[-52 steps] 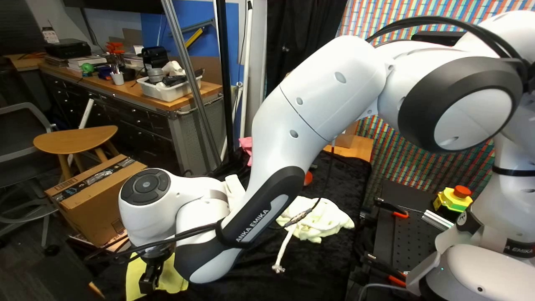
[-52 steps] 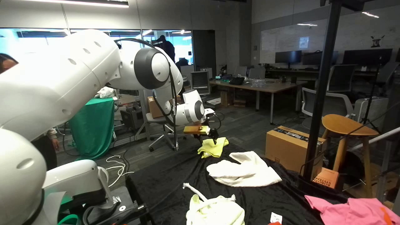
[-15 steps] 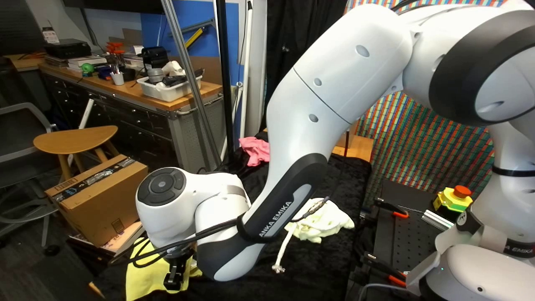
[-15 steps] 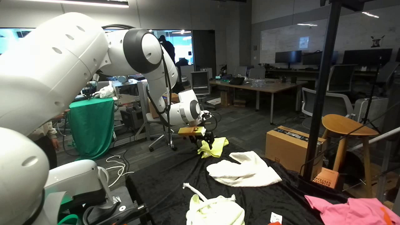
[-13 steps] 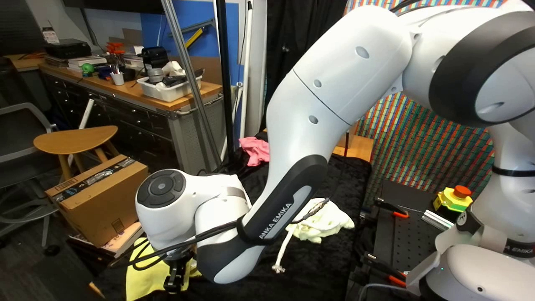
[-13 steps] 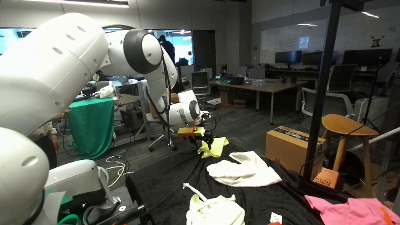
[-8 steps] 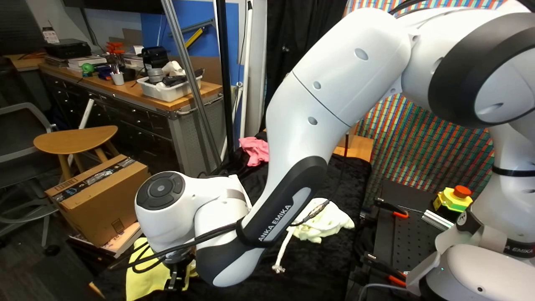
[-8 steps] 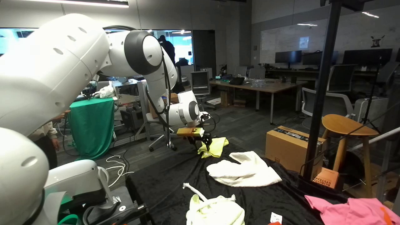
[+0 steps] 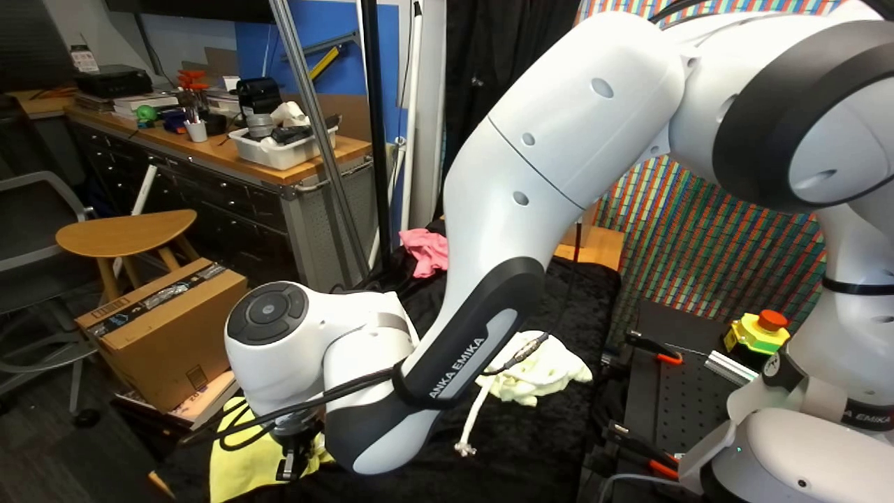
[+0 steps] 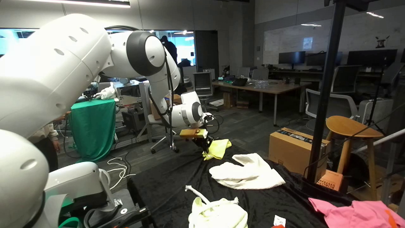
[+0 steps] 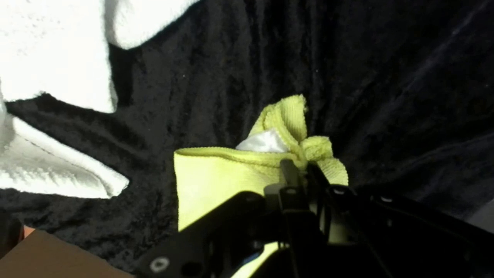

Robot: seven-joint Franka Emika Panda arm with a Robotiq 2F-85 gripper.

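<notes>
In the wrist view my gripper (image 11: 301, 167) is shut on a bunched edge of the yellow cloth (image 11: 216, 181), with the fabric gathered between its two dark fingers (image 11: 288, 170). Ribbed folds and a white patch (image 11: 264, 142) show just beyond the tips. Most of the yellow cloth (image 10: 221, 148) lies flat at the far end of the black-covered table. A white cloth (image 10: 250, 175) rests beside it, partly seen in the wrist view as well. In an exterior view the wrist and cables of my arm (image 9: 279, 349) hide part of the yellow cloth (image 9: 237, 464).
A pale cloth with a rope (image 10: 218, 215) and a pink cloth (image 10: 357, 212) lie on the black table cover (image 10: 167, 186). Past the table's edge stand a cardboard box (image 10: 294, 148), a black post (image 10: 326, 79) and a wooden stool (image 9: 126, 234).
Over the last few seconds my arm has shifted across the yellow cloth towards its near corner. In the last half second the jaws have come together, gathering that corner of the fabric.
</notes>
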